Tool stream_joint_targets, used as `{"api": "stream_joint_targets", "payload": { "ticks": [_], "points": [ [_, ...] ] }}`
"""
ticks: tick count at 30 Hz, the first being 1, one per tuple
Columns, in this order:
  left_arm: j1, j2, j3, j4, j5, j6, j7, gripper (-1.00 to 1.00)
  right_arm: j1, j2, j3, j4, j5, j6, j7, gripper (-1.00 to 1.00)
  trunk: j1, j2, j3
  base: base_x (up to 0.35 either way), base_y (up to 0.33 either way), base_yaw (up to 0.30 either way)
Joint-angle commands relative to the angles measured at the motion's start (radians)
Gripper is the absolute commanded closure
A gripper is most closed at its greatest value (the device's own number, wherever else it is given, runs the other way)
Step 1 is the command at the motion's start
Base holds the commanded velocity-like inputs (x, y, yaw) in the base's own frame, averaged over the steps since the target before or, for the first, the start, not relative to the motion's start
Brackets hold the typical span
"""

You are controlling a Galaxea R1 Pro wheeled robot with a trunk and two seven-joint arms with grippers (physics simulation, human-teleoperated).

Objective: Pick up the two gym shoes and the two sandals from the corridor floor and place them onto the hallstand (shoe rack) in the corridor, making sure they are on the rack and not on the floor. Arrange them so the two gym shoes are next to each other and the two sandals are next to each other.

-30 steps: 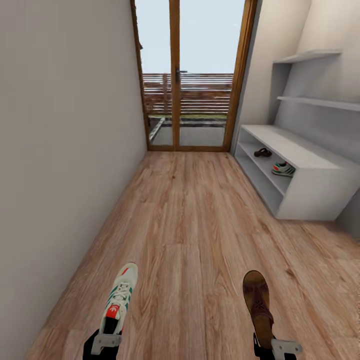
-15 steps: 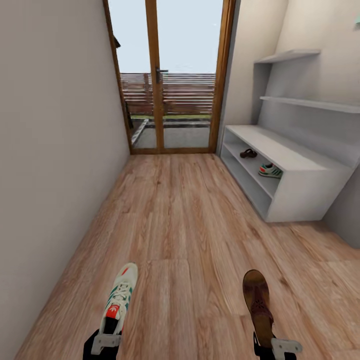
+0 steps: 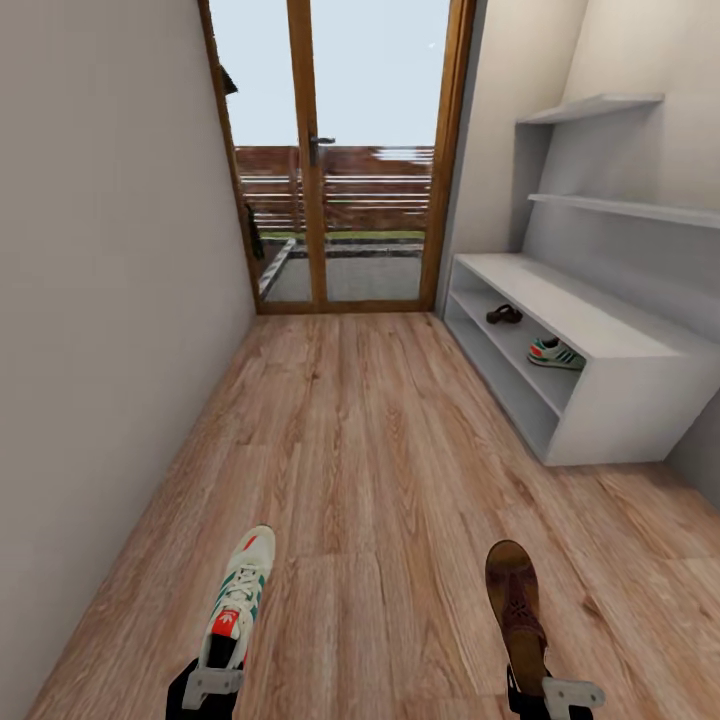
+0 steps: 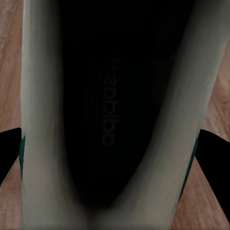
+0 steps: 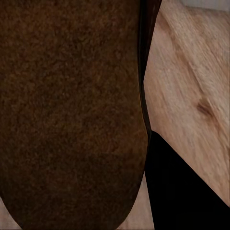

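Left gripper [image 3: 212,690]: clamped on heel of gym shoe [image 3: 238,597], carried above corridor floor [image 3: 380,450]; light, soft upper
Right gripper [image 3: 560,695]: grips sandal [image 3: 515,605] at heel; stiff leather, suede-like footbed
Hallstand [image 3: 610,350]: pale, flat; shelf holds second sandal [image 3: 504,314], second gym shoe [image 3: 556,353]

We are reading a faint "adidas" on the dark insole of the gym shoe [image 4: 112,105] the left gripper is holding.
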Motion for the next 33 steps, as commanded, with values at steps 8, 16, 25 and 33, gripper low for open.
{"api": "stream_joint_targets", "payload": {
  "ticks": [8, 16, 25, 33],
  "points": [
    [-0.001, -0.001, 0.009, 0.000, -0.004, -0.003, -0.009, 1.00, 0.000, 0.002, -0.002, 0.004, 0.007, -0.002, -0.005, 1.00, 0.000, 0.000, -0.001, 0.335, 0.000, 0.000],
    [-0.001, -0.001, 0.008, 0.000, -0.004, -0.003, -0.010, 1.00, -0.001, 0.002, -0.001, 0.004, 0.007, -0.002, -0.005, 1.00, 0.000, 0.000, -0.001, 0.335, 0.000, 0.000],
    [-0.001, -0.002, 0.008, 0.000, -0.004, -0.003, -0.009, 1.00, 0.000, 0.002, -0.002, 0.004, 0.007, -0.002, -0.005, 1.00, 0.000, 0.000, -0.001, 0.335, 0.000, 0.000],
    [-0.001, -0.002, 0.009, 0.000, -0.003, -0.003, -0.009, 1.00, -0.001, 0.002, -0.001, 0.004, 0.008, -0.002, -0.005, 1.00, 0.000, 0.000, -0.001, 0.335, 0.004, 0.000]
  ]
}}
